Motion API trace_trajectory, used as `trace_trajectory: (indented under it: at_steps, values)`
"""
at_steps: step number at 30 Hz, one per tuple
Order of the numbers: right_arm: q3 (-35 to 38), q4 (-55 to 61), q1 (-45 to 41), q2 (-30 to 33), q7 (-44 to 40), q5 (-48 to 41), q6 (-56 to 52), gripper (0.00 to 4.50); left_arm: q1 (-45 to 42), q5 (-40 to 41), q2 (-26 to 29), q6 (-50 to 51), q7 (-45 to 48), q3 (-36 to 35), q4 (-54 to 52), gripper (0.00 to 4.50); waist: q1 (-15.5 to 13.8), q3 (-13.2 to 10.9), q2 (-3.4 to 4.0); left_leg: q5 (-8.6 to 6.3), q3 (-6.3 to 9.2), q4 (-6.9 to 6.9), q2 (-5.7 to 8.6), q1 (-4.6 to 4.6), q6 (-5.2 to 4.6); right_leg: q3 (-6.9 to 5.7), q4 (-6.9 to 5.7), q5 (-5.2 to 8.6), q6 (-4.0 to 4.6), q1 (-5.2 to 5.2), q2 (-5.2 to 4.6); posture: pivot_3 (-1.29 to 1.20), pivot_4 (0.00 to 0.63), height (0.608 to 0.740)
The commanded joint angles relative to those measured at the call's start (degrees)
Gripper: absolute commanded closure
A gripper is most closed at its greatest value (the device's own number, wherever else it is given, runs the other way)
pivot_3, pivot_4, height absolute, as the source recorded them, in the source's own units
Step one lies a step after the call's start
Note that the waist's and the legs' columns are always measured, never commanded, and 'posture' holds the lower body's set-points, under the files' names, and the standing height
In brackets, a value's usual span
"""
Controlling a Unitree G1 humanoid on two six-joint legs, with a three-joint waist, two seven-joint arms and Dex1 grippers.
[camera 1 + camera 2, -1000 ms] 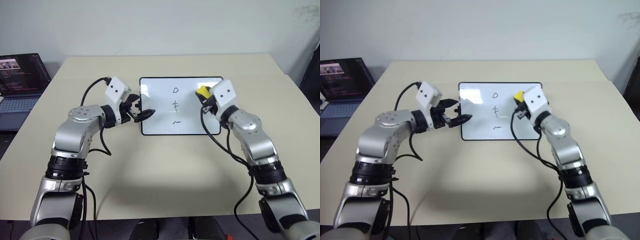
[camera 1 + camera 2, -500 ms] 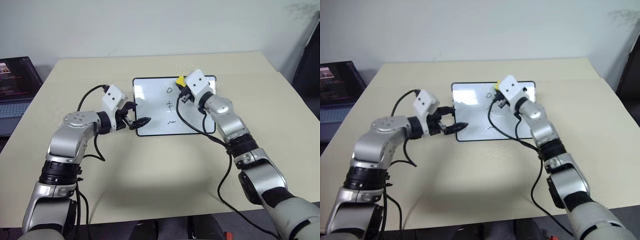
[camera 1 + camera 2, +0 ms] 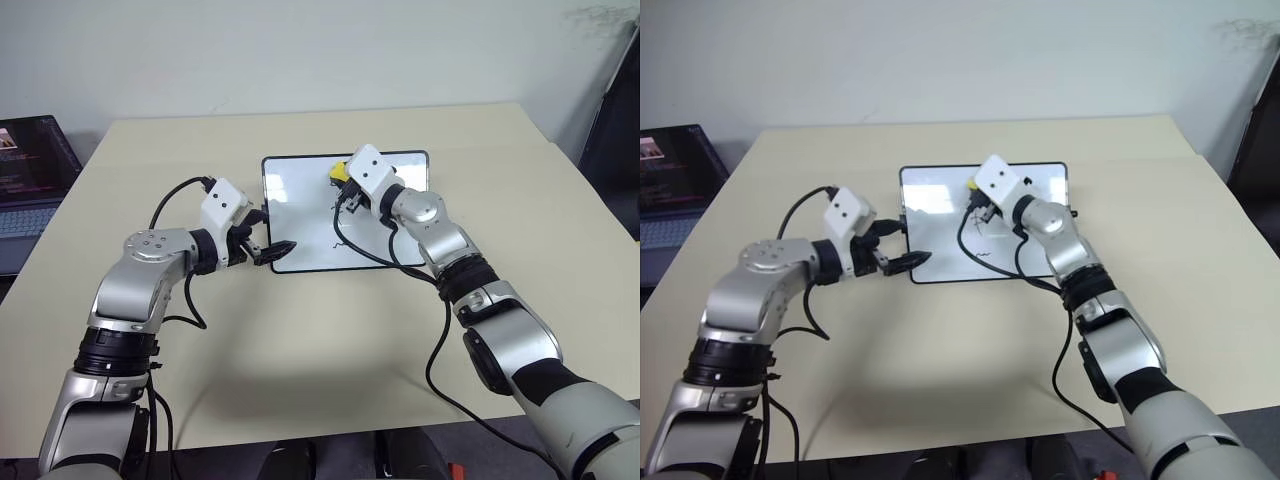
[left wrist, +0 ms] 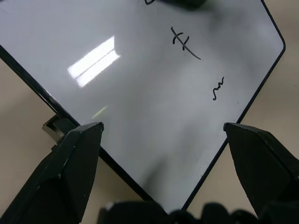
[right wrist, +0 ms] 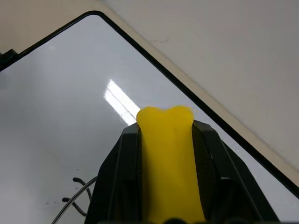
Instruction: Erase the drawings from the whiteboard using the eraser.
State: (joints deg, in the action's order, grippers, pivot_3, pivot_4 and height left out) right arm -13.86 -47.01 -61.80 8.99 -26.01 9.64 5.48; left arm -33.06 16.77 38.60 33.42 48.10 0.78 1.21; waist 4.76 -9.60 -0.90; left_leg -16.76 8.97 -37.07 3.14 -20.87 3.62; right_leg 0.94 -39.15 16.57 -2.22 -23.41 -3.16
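One laptop (image 3: 30,175) beside whiteboard (image 3: 300,215)

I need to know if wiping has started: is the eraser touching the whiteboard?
Cannot tell. The right wrist view shows the eraser clamped in the right tool over the whiteboard, but the eraser's underside is hidden.

Marks and text: no legible words, numbers or brands.
The whiteboard (image 4: 140,102) carries hand-drawn marker marks: a cross-like stroke (image 4: 184,43) and a wavy squiggle (image 4: 217,87), neither readable as a letter or digit; a further curl of ink (image 5: 79,184) near the eraser is partly hidden. The laptop screen (image 3: 30,150) shows lines of text too small to read.
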Motion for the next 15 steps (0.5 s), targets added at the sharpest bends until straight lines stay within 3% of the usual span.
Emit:
trace_trajectory:
  at_steps: [1, 15]
  values:
    - [-1.10, 1.02, 0.46, 0.63, -0.99, 1.64, -0.74, 3.41, -3.03, 0.37, -0.57, -0.89, -0.33, -1.16, 0.15, 0.00, 0.00, 0.01, 0.00, 0.00, -0.01, 0.00, 0.00, 0.01, 0.00, 0.00, 0.00, -0.01, 0.00, 0.00, 0.00, 0.00, 0.150, 0.740]
    - [1.15, 5.82, -1.51, 1.34, 3.22, 2.70, -0.76, 3.41, -4.40, 1.27, -0.72, 0.97, -0.63, -3.12, 3.48, 0.00, 0.04, 0.01, 0.00, 0.01, 0.00, 0.01, 0.01, -0.02, 0.02, 0.01, 0.03, -0.02, -0.01, -0.04, 0.00, 0.00, 0.150, 0.740]
